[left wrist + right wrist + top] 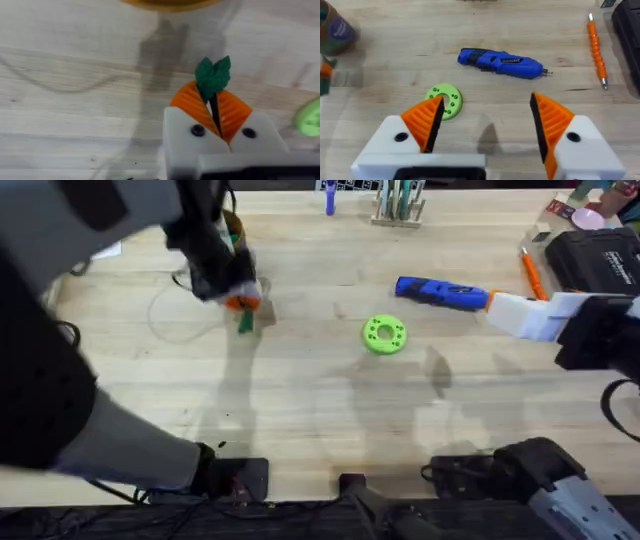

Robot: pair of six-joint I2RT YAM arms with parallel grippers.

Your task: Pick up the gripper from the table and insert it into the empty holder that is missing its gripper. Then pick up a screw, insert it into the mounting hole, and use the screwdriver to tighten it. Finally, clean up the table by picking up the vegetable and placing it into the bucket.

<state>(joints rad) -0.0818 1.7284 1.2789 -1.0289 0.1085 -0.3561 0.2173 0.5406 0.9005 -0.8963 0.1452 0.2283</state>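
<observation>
Task stage: final cleanup, judged from the layout. The left hand (216, 111) is closed on the vegetable (213, 76), whose dark-green leaves protrude between its orange pads. In the overhead view the vegetable (245, 321) hangs below that hand, just beside the bucket (234, 228), not yet inside it. The right hand (485, 125) is spread wide and carries nothing, hovering over the counter (300, 410). The screwdriver (500, 62) lies idle on the counter near the lime-green disc (445, 99). Both of the right hand's orange pads appear fitted. Remaining: deposit the vegetable in the bucket.
</observation>
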